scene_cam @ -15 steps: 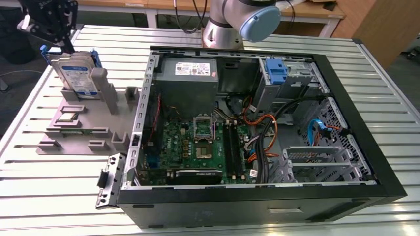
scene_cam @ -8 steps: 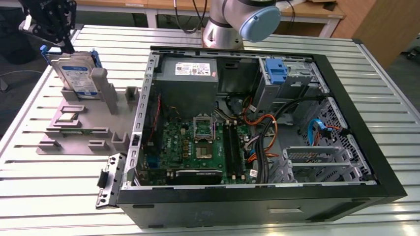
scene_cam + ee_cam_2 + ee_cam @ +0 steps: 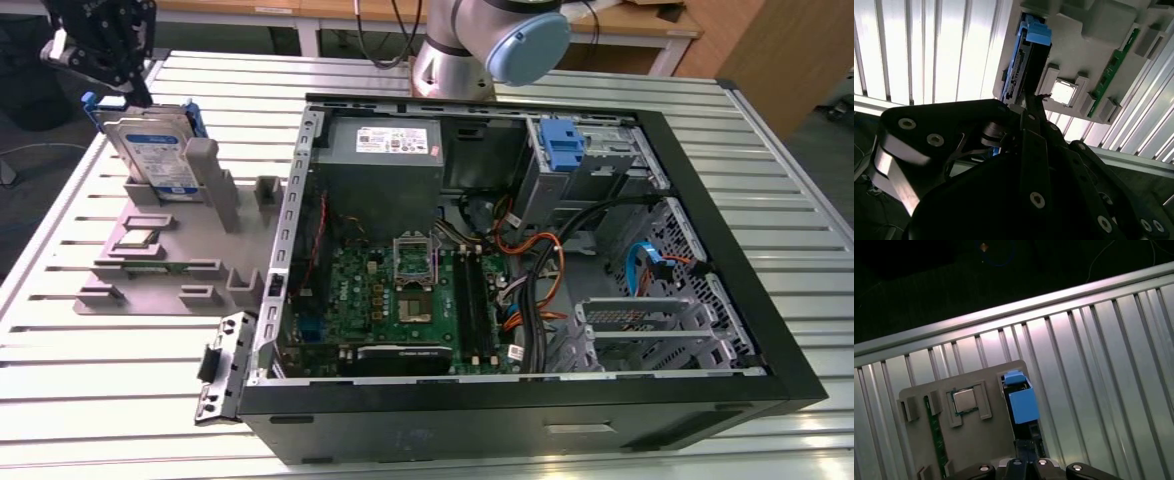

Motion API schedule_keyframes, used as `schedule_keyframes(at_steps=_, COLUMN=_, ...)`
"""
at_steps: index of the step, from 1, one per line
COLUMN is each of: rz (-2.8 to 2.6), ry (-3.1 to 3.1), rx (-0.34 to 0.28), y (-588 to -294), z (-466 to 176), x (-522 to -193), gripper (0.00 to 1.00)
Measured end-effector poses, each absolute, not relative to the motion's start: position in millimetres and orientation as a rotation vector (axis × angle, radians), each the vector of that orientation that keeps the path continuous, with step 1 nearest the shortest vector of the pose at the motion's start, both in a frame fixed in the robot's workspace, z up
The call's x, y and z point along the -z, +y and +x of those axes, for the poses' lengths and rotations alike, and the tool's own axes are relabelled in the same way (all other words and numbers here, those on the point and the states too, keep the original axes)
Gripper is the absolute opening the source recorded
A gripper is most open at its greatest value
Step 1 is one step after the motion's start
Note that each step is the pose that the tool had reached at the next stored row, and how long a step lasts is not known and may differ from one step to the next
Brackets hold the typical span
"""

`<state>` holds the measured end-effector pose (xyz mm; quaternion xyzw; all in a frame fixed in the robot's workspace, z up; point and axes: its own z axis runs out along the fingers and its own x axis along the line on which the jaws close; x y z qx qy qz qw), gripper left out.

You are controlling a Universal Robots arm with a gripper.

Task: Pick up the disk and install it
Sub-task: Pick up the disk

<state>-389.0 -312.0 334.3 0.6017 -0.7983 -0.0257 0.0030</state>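
Note:
The disk (image 3: pixel 147 150) is a silver drive with blue rails, standing on edge in a slot at the back of the grey holder (image 3: pixel 147 265), at the exterior view's left. My black gripper (image 3: pixel 124 90) hangs right above the disk's top edge, close to its blue rail. In the second wrist view the disk (image 3: pixel 1021 65) lies just beyond the gripper (image 3: pixel 1029 112). In the first wrist view its blue carrier end (image 3: pixel 1021 402) sits just ahead of the gripper (image 3: pixel 1024 462). The disk still rests in its slot.
An open computer case (image 3: pixel 747 300) lies on the slatted metal table (image 3: pixel 80 380), with a drive bay and blue latch (image 3: pixel 563 145) at its far corner. The grey holder also carries a processor chip (image 3: pixel 138 238) and a green memory stick (image 3: pixel 1114 65). The arm's base (image 3: pixel 454 50) stands behind the case.

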Motion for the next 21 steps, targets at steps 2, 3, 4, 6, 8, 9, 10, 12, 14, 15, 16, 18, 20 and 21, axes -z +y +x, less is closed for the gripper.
schedule_keyframes(at_steps=2, rz=1.903, ry=-2.493, rx=0.084, y=-311.9, z=-389.0, x=-334.1, gripper=0.1)
schedule_keyframes(at_steps=3, rz=1.916, ry=-2.483, rx=0.086, y=-311.8, z=-389.0, x=-334.0, gripper=0.1)
schedule_keyframes(at_steps=4, rz=1.928, ry=-2.474, rx=0.086, y=-311.8, z=-389.0, x=-333.9, gripper=0.1)
schedule_keyframes(at_steps=6, rz=1.941, ry=-2.464, rx=0.087, y=-311.8, z=-389.0, x=-333.8, gripper=0.1)
schedule_keyframes(at_steps=8, rz=1.941, ry=-2.463, rx=0.086, y=-311.9, z=-389.1, x=-333.7, gripper=0.1)
schedule_keyframes(at_steps=9, rz=1.942, ry=-2.463, rx=0.086, y=-311.9, z=-389.6, x=-333.6, gripper=0.1)
schedule_keyframes(at_steps=10, rz=1.941, ry=-2.463, rx=0.086, y=-311.9, z=-389.7, x=-333.7, gripper=0.1)
schedule_keyframes(at_steps=12, rz=1.941, ry=-2.463, rx=0.086, y=-311.8, z=-389.8, x=-333.8, gripper=0.1)
schedule_keyframes(at_steps=14, rz=1.941, ry=-2.463, rx=0.086, y=-311.8, z=-389.8, x=-333.7, gripper=0.1)
schedule_keyframes(at_steps=15, rz=1.941, ry=-2.463, rx=0.086, y=-311.8, z=-389.8, x=-333.7, gripper=0.1)
schedule_keyframes(at_steps=16, rz=1.941, ry=-2.463, rx=0.086, y=-311.8, z=-389.8, x=-333.7, gripper=0.1)
schedule_keyframes(at_steps=18, rz=1.941, ry=-2.463, rx=0.086, y=-311.8, z=-389.8, x=-333.7, gripper=0.11)
schedule_keyframes(at_steps=20, rz=1.941, ry=-2.463, rx=0.086, y=-311.9, z=-389.8, x=-333.7, gripper=0.17)
schedule_keyframes(at_steps=21, rz=1.941, ry=-2.463, rx=0.087, y=-311.9, z=-389.9, x=-333.7, gripper=0.24)
